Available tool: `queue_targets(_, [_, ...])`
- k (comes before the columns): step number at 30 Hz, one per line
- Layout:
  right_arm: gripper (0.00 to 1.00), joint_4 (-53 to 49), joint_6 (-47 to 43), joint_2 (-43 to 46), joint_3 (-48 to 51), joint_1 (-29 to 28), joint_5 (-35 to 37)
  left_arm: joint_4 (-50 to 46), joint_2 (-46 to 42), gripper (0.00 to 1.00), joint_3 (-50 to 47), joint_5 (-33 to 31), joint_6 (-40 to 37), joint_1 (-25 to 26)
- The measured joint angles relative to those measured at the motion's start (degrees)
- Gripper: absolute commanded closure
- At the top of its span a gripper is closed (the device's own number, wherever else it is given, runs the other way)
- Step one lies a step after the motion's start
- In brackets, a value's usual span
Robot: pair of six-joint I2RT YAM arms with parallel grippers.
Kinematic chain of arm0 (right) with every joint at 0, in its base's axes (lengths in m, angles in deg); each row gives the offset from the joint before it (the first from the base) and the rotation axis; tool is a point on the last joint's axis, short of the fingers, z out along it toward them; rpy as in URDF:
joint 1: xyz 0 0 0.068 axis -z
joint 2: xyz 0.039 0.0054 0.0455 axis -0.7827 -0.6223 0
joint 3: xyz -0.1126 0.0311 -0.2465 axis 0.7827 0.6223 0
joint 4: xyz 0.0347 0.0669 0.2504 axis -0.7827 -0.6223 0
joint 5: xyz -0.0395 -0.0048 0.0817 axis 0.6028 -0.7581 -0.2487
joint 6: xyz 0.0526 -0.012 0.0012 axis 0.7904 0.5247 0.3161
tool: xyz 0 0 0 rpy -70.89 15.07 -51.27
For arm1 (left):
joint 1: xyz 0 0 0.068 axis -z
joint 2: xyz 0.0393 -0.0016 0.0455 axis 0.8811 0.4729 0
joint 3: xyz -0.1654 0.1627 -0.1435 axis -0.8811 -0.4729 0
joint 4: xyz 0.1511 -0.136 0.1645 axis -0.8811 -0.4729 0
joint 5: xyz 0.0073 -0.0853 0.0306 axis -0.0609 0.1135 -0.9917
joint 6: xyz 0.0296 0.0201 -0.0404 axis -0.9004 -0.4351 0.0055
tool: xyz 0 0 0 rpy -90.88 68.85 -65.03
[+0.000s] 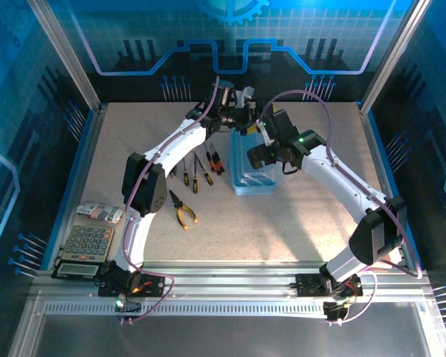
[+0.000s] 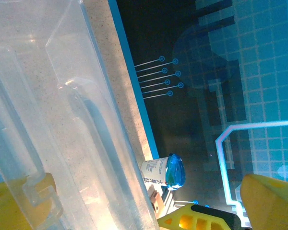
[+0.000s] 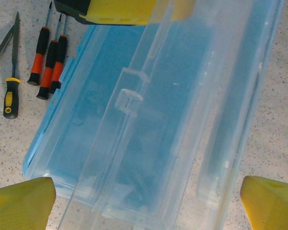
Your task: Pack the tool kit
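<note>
While the clear lid (image 3: 182, 96) tilts over the box (image 1: 253, 177), the left gripper (image 2: 144, 205) and right gripper (image 3: 146, 202) gape wide, clamping nothing; screwdrivers (image 3: 50, 62) lie beside.

box (image 1: 251, 177) far end hidden, clear lid (image 3: 182, 120) cut off

Box (image 1: 253, 178): one, pale blue. Clear lid (image 3: 182, 96): one. Orange-handled screwdrivers (image 3: 50, 62): three. Yellow-handled drivers (image 3: 9, 93): at least two. Thin dark tool (image 3: 2, 45) beside them: one, kind unclear. Pliers (image 1: 183, 211): one pair. Calculator (image 1: 85, 245): one. Small printed packet (image 1: 100, 211): one. My grippers: two, left gripper (image 2: 144, 201) and right gripper (image 3: 146, 201).
</note>
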State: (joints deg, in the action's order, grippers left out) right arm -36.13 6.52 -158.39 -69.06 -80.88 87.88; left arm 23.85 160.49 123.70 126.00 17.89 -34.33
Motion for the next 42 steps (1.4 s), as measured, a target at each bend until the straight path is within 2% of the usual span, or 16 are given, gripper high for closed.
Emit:
queue_targets(3, [0.12, -0.4, 0.3, 0.0, -0.5, -0.1, 0.9, -0.7, 0.0, 0.01, 0.2, 0.0, -0.2, 0.0])
queue_targets(8, [0.20, -0.5, 0.9, 0.0, -0.5, -0.3, 1.2, -2.4, 0.0, 0.01, 1.0, 0.0, -1.8, -0.3])
queue_targets(18, [0.25, -0.8, 1.7, 0.0, -0.7, -0.2, 2.6, -6.5, -4.4, 0.00, -5.4, -1.8, -6.5, -4.9])
queue_targets(24, [0.26, -0.7, 2.4, 0.1, -0.7, 0.3, 2.1, -14.0, -11.7, 0.01, -12.3, -9.3, -13.7, -8.4])
queue_targets(30, [0.27, -0.3, 3.7, 1.1, -0.2, 2.9, -1.1, -21.3, -14.7, 0.01, -18.6, -17.7, -19.8, -8.4])
queue_targets(35, [0.28, 0.3, 4.8, 1.9, 0.5, 4.4, -3.2, -24.5, -14.5, 0.01, -24.1, -20.9, -21.1, -8.1])
queue_targets(42, [0.28, 1.3, 5.9, 3.0, 1.6, 5.8, -5.9, -25.0, -11.9, 0.01, -23.3, -21.7, -21.4, -6.8])
